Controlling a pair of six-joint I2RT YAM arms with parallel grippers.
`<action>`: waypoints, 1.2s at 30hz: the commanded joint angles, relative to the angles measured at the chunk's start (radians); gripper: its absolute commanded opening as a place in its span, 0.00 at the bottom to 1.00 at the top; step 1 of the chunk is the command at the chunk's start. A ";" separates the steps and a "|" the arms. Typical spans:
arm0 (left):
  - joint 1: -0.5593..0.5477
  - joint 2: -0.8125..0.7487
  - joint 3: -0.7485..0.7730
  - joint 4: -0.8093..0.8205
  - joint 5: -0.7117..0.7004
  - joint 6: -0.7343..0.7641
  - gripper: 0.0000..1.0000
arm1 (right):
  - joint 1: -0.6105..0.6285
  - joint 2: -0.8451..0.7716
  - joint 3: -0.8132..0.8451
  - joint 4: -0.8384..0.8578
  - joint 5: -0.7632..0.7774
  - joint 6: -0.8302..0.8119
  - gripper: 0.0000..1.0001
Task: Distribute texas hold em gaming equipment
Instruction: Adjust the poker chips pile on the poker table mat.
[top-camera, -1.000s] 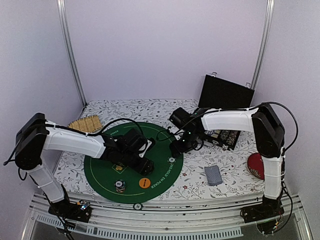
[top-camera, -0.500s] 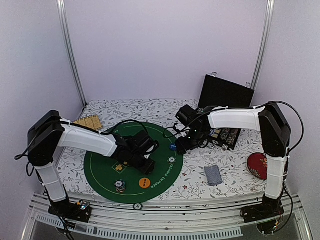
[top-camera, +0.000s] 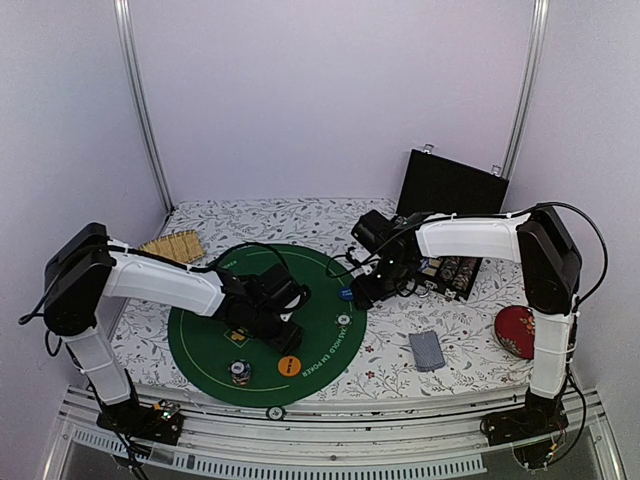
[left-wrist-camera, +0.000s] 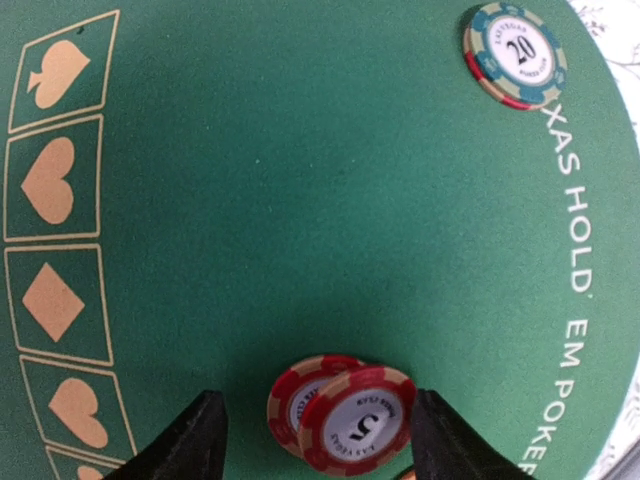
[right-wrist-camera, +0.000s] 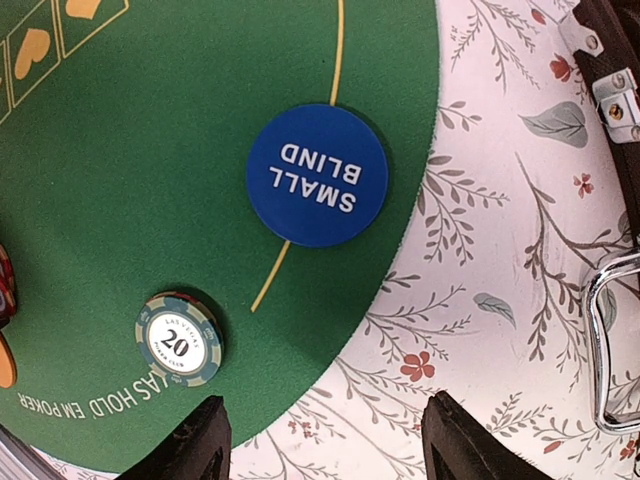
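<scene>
**Round green felt poker mat** (top-camera: 200, 345): centre of the top view, on the floral-clothed table (top-camera: 385, 375).

**Left pincer** (left-wrist-camera: 318, 435): jaws apart, straddling two round red-and-cream chips marked 5 (left-wrist-camera: 345, 412) at the bottom centre of the left wrist view. The chips overlap and the upper one is offset to the right. Its rim is at or just beside the right-hand finger (left-wrist-camera: 445, 450). A clear gap shows at the other finger.

**Right pincer** (right-wrist-camera: 325, 425): jaws apart, holding nothing, over the mat's edge.
- Round blue "small blind" button (right-wrist-camera: 318, 175): flat on the felt, mid-frame.
- Teal-and-white chip marked 20 (right-wrist-camera: 180, 338): lower left.

**Elsewhere in the top view:**
- Round orange button (top-camera: 289, 366) and striped chip (top-camera: 240, 371): at the mat's lower rim.
- Blue-grey-backed card deck (top-camera: 427, 350): on the cloth, lower right.
- Open black case (top-camera: 450, 190): upper right.

**Step in hand (judged):** dealing with the red pair.

**Handling note:**
- To lift the pair, centre the jaws first, because the offset means an uneven squeeze would likely slide the top chip off.
- Sit low enough to catch the lower chip's rim.
- To leave the pair, rise straight up without brushing either chip.
</scene>
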 joint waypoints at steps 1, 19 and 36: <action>-0.003 -0.018 -0.009 -0.039 -0.019 0.000 0.68 | -0.004 -0.032 0.000 0.008 0.003 -0.013 0.67; -0.003 0.005 0.018 -0.018 0.037 0.019 0.75 | -0.004 -0.028 -0.013 0.013 -0.015 -0.024 0.67; 0.019 0.023 0.005 0.020 0.046 0.038 0.42 | -0.005 -0.034 -0.019 0.012 -0.011 -0.025 0.66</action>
